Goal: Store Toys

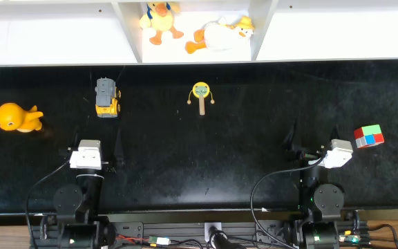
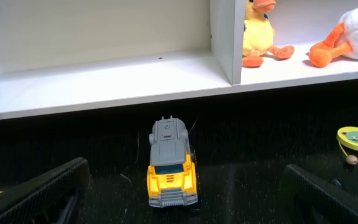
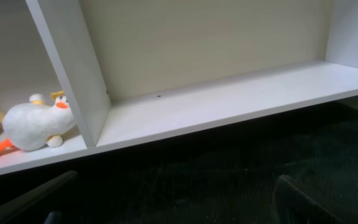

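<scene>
A yellow and grey toy truck [image 1: 106, 97] [image 2: 171, 165] stands on the black table just ahead of my left gripper [image 1: 95, 142] [image 2: 185, 167], which is open and holds nothing. An orange duck [image 1: 18, 117] sits at the far left. A small rattle drum [image 1: 200, 97] [image 2: 357, 139] lies near the middle. A coloured cube [image 1: 368, 136] rests to the right of my right gripper [image 1: 311, 138] [image 3: 178, 177], which is open, holds nothing and faces the white shelf [image 3: 229, 106]. A yellow plush duck [image 1: 159, 21] [image 2: 258, 31] and a white plush duck [image 1: 220, 34] [image 3: 39, 124] sit in the shelf's middle bay.
The white shelf unit [image 1: 54, 52] runs along the table's far edge, with upright dividers [image 2: 224, 40] [image 3: 73, 68] on each side of the middle bay. The black table [image 1: 254, 173] stretches between the toys and the arm bases.
</scene>
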You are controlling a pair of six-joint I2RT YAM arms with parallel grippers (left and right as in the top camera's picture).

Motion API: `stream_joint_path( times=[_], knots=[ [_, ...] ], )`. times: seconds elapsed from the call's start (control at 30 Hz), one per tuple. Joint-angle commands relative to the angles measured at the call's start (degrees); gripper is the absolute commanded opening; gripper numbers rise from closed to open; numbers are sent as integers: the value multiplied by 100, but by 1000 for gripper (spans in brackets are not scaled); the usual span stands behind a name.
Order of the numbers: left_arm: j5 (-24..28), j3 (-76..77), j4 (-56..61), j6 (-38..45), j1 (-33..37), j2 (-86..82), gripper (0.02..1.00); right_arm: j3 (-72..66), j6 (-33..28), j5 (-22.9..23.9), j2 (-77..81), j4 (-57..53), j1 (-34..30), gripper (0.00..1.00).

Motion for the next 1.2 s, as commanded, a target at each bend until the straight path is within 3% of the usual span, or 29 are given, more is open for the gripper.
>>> stream_joint_path(
  times=[0.03, 1.2],
  knots=[
    [-28, -7, -28, 68, -11, -68, 996, -79, 26, 7, -48, 4, -9, 996],
    [-120, 201, -101, 55, -11, 170, 998, -79, 26, 7, -48, 4, -9, 993]
  ],
)
